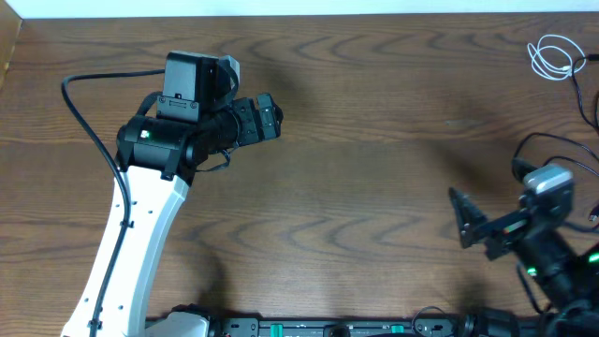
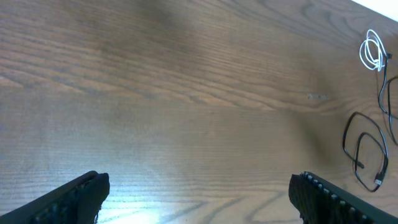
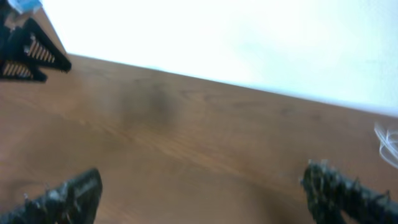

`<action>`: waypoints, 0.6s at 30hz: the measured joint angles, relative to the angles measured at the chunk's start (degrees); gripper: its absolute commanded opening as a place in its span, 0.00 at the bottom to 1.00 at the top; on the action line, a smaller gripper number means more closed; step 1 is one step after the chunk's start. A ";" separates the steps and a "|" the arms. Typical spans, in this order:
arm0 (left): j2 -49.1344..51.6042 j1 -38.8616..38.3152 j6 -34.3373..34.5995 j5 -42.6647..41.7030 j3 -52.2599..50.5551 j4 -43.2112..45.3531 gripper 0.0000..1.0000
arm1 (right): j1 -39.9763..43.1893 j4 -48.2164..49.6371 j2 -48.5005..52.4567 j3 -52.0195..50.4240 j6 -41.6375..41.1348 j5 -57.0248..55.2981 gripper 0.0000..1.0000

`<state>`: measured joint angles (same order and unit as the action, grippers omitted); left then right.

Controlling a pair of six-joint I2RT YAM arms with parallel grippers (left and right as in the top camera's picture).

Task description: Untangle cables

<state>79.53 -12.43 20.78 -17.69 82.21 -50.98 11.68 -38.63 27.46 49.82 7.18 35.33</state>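
The white cable lies coiled in a small loop at the table's far right corner, and it shows in the left wrist view and at the edge of the right wrist view. The black cable lies in loose loops just nearer along the right edge, partly hidden by my right arm. My left gripper hovers open over bare wood at the left-centre, far from both cables. My right gripper is open too, left of the black cable, holding nothing.
The wooden table stretches between the two arms. A thick black wire loops off the left arm. The table's far edge meets a white wall. My left gripper appears at the top left of the right wrist view.
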 measured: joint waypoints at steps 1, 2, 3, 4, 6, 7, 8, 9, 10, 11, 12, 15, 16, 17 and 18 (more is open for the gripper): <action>0.00 0.00 -0.02 0.02 0.00 0.02 0.98 | -1.70 4.24 -2.08 -3.85 -0.24 -1.18 0.99; 0.00 0.00 0.00 0.00 -0.02 0.00 0.98 | -2.93 7.76 -3.74 -7.02 -0.50 -2.32 0.99; 0.00 0.00 0.00 0.02 -0.02 0.02 0.98 | -4.35 11.80 -5.64 -10.67 -0.98 -4.15 0.99; 0.00 0.00 -0.02 0.04 -0.02 0.04 0.98 | -5.29 14.40 -7.04 -13.46 -1.38 -5.53 0.99; 0.00 0.00 -0.02 0.04 -0.02 0.04 0.98 | -7.04 20.44 -9.68 -19.67 -2.43 -8.70 0.99; 0.00 0.00 0.00 0.04 -0.02 0.04 0.98 | -7.67 22.36 -10.62 -22.16 -2.69 -10.01 0.99; 0.00 0.00 -0.02 0.02 -0.02 0.02 0.98 | -8.28 24.30 -11.63 -24.96 -3.02 -11.19 0.99; 0.00 0.00 -0.02 0.02 -0.02 0.04 0.98 | -8.85 26.10 -12.46 -27.52 -3.26 -12.50 0.99; 0.00 0.00 -0.02 0.04 -0.02 0.07 0.98 | -9.40 27.58 -13.22 -29.97 -3.52 -13.73 0.99; 0.00 0.00 -0.02 0.07 -0.02 0.04 0.98 | -9.77 28.72 -13.77 -31.76 -3.65 -14.69 0.99; 0.00 0.00 -0.02 0.02 -0.02 0.04 0.98 | -10.32 30.82 -14.45 -34.03 -3.78 -15.89 0.99; 0.00 0.00 -0.02 0.04 -0.02 0.02 0.98 | -11.76 35.01 -16.70 -39.80 -4.00 -19.08 0.99; 0.00 0.00 -0.02 0.04 -0.02 0.02 0.98 | -12.07 35.85 -17.31 -41.13 -4.04 -19.78 0.99; 0.00 0.00 -0.02 0.04 -0.02 0.04 0.98 | -12.35 36.33 -17.86 -42.25 -4.04 -20.31 0.99; 0.00 0.00 0.00 0.04 -0.02 0.02 0.98 | -12.63 36.92 -18.80 -43.67 -4.04 -21.00 0.99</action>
<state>79.53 -12.43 20.78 -17.65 82.19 -50.96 -0.95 -1.72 8.67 6.15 3.14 14.33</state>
